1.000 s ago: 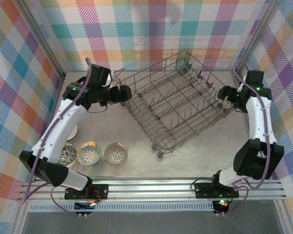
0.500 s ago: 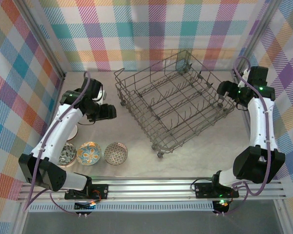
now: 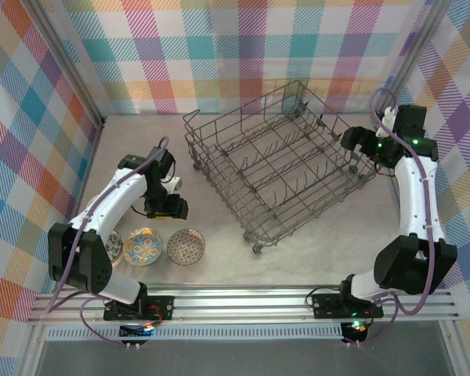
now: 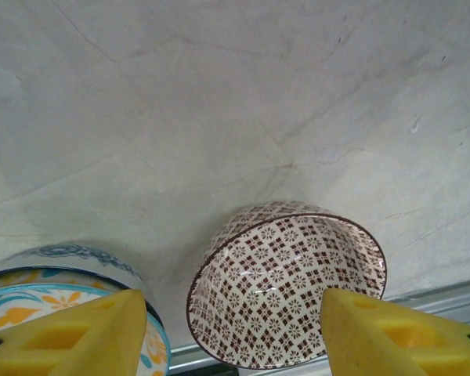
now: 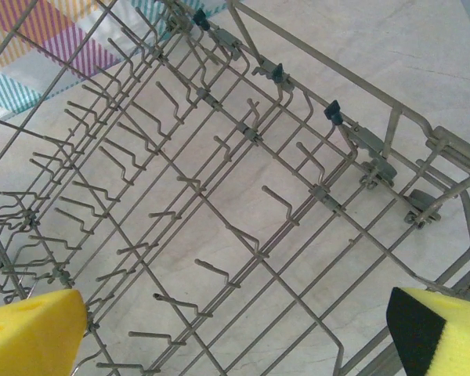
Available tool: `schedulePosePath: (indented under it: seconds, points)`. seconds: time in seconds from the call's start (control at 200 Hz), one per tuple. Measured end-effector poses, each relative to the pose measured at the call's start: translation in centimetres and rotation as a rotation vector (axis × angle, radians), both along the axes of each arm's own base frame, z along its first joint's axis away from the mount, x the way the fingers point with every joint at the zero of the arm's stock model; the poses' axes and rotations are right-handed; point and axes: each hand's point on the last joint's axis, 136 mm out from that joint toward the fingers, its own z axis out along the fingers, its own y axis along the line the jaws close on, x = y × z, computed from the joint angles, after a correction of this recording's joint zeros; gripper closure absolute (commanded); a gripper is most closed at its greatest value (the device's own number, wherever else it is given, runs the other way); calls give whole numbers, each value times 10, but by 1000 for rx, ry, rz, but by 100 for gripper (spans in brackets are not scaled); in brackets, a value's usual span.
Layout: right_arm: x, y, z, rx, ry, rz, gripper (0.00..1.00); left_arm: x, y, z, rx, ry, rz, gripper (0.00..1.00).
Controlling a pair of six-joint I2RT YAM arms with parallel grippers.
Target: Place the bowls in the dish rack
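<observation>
Three bowls sit in a row near the front left: a brown-patterned bowl (image 3: 186,245) (image 4: 290,294), a floral bowl (image 3: 143,246) (image 4: 39,290), and a third bowl (image 3: 112,247) partly hidden by the left arm. My left gripper (image 3: 169,207) (image 4: 231,317) hovers open just behind the brown-patterned bowl, its yellow fingers (image 4: 86,337) straddling that bowl in the left wrist view without touching it. The grey wire dish rack (image 3: 278,168) (image 5: 219,196) stands at centre back with no bowls in it. My right gripper (image 3: 356,146) (image 5: 235,333) hangs open over the rack's right edge.
Checked walls close in the table on three sides. A metal rail (image 3: 243,301) runs along the near edge, just in front of the bowls. Bare marble table (image 3: 313,243) lies between the rack and the rail.
My left arm has swung back from the rack's left corner toward the near bowls, and its jaws have narrowed somewhat. The right gripper has barely shifted.
</observation>
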Motion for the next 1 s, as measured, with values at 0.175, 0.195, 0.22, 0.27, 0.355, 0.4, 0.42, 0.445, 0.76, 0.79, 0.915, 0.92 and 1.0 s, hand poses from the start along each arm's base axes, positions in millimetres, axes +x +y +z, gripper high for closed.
schedulePosePath:
  seconds: [0.175,0.195,0.22,0.27,0.355,0.4,0.42,0.445,0.76,0.79,0.915,0.92,1.0]
  points:
    - [0,1,-2,0,2,6,1,-7,-4,-11,-7,43,-13,41]
    - [0,1,-3,-1,3,8,1,-7,-4,-12,-5,47,-15,42]
    - [0,2,-3,0,4,10,1,-8,-5,-14,-3,54,-19,43]
    - [-1,2,-4,2,5,13,1,-8,-7,-18,2,70,-24,43]
    - [0,4,-4,4,4,17,1,-11,-11,-27,15,108,-38,43]
    - [0,4,-3,4,3,21,1,-12,-13,-32,20,123,-43,43]
    - [0,5,-3,5,3,22,1,-13,-13,-33,23,131,-43,43]
    - [0,5,-3,5,3,23,1,-13,-13,-35,26,138,-45,43]
    - [-1,5,-5,6,5,27,1,-18,-18,-49,66,190,-41,42]
    - [-1,5,-5,6,6,27,1,-19,-19,-50,70,193,-40,42]
    - [-1,6,-5,8,6,29,1,-19,-17,-58,93,204,-21,44]
    - [-1,6,-5,8,5,29,1,-19,-16,-58,93,203,-20,44]
    - [-1,6,-5,9,5,30,1,-19,-16,-61,102,201,-5,47]
